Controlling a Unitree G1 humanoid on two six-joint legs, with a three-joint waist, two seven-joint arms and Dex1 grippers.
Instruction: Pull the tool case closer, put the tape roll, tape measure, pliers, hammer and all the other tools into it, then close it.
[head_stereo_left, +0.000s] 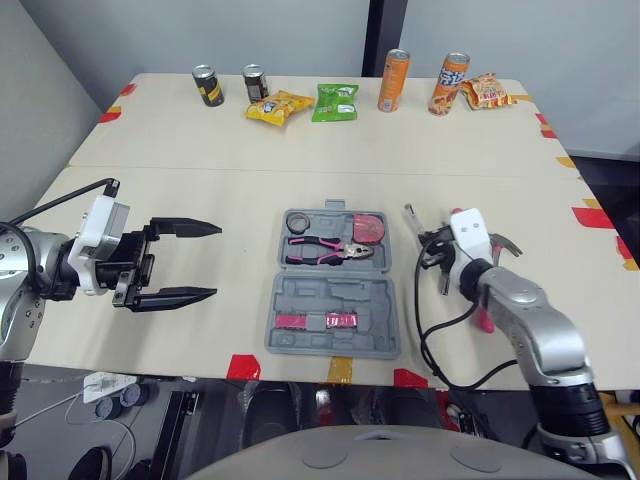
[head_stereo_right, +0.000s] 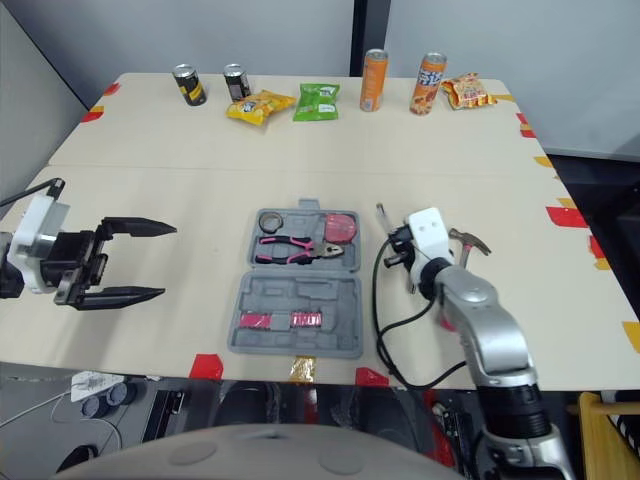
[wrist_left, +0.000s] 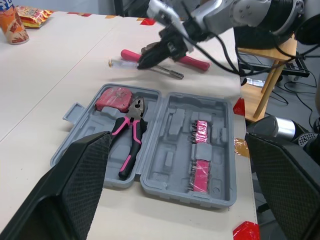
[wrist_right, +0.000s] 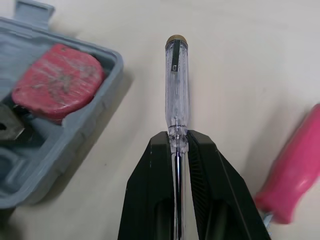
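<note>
Looking from head: my left hand (head_stereo_left: 217, 261) spread, hovering beside open tool case (head_stereo_left: 333, 298), free bench (head_stereo_left: 200, 170) between.
Left wrist: pliers (wrist_left: 127, 142), tape measure (wrist_left: 114, 97) seated in case.
Right wrist: my right hand (wrist_right: 177, 139) pinching screwdriver (wrist_right: 177, 85) shaft, likely for lift into case. Hammer (wrist_right: 295, 160) near, case wall close, so carry must clear rim.

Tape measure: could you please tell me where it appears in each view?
Left eye view: tape measure in the tool case's far right corner.
Right eye view: same corner.
Left wrist view: beside the pliers.
Right wrist view: in the case corner.
Shared landmark: the tool case.
</note>
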